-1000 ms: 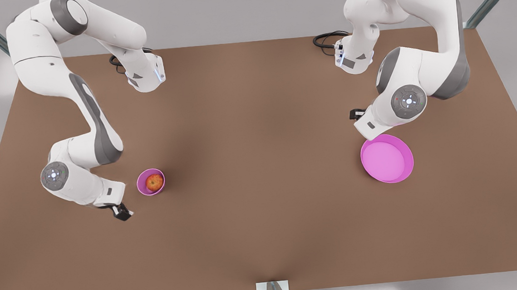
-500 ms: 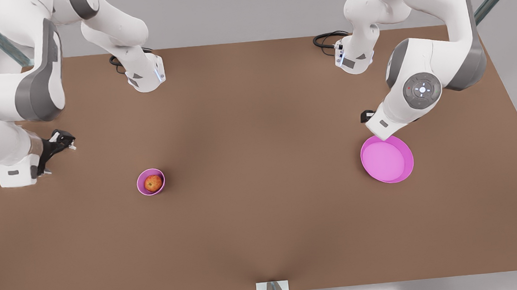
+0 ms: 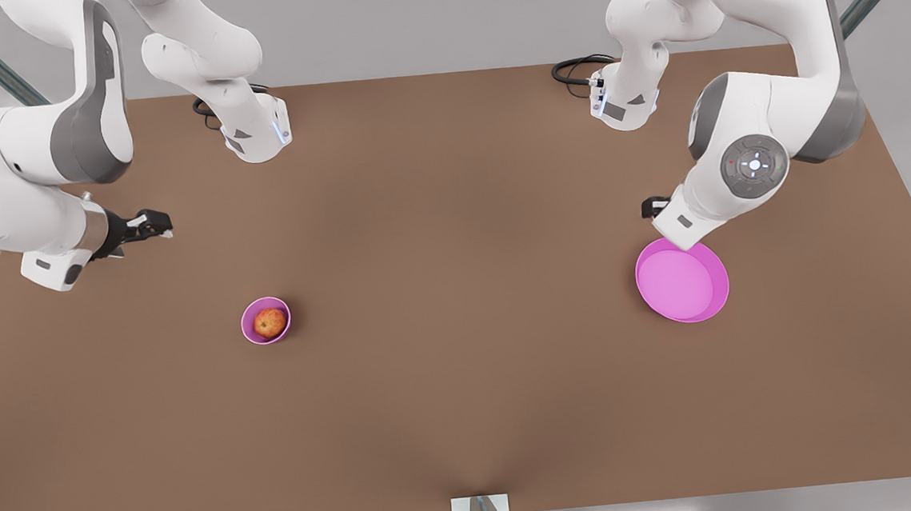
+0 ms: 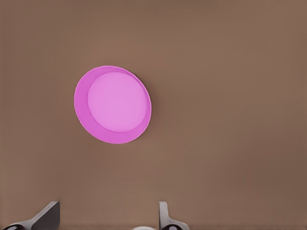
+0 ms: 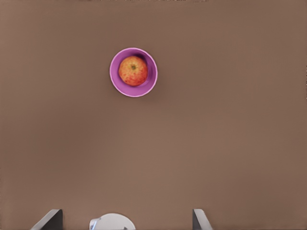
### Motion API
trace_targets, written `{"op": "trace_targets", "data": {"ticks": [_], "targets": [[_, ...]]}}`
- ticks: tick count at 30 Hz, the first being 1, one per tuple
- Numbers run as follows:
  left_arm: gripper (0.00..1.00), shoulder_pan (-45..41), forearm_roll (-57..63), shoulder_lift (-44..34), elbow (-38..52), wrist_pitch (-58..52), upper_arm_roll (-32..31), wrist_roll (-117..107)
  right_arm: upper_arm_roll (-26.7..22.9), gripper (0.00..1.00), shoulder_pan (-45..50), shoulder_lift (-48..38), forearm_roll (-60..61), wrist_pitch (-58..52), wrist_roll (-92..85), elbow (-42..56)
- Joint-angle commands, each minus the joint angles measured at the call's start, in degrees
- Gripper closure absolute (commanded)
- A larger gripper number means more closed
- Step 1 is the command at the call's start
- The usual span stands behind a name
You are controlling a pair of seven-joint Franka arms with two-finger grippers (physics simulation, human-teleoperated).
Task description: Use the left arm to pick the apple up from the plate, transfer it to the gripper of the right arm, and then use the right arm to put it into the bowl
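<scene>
The red-and-yellow apple [image 3: 270, 323] [image 5: 133, 70] lies inside the small pink-violet bowl [image 3: 253, 330] [image 5: 150, 81], left of centre in the front view. At the front view's right the wide pink plate [image 3: 682, 280] [image 4: 112, 104] lies bare. My left gripper [image 3: 652, 207] [image 4: 105, 218] hangs open just behind the plate's far rim, mostly hidden by its own arm. High above the table at the front view's left, my right gripper [image 3: 153, 226] [image 5: 125, 218] is open and well apart from the bowl, with nothing in it.
Both arm bases [image 3: 259, 137] [image 3: 623, 103] stand at the far edge of the brown table [image 3: 464, 383], each with a black cable beside it. A small white bracket [image 3: 479, 506] sits at the near edge.
My right arm has lifted away from beside the bowl and swung up and toward the front view's left. My left arm has shifted slightly toward the front view's right. Apple, bowl and plate are unmoved.
</scene>
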Motion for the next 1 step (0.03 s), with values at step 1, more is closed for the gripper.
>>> {"op": "trace_targets", "data": {"ticks": [1], "targets": [[0.0, 0.1, 0.1, -0.1, 0.0, -1.1, 0.0, -0.1, 0.0, 0.0, 0.1, -0.2, 0.4, 1.2, 21.3, 0.0]]}}
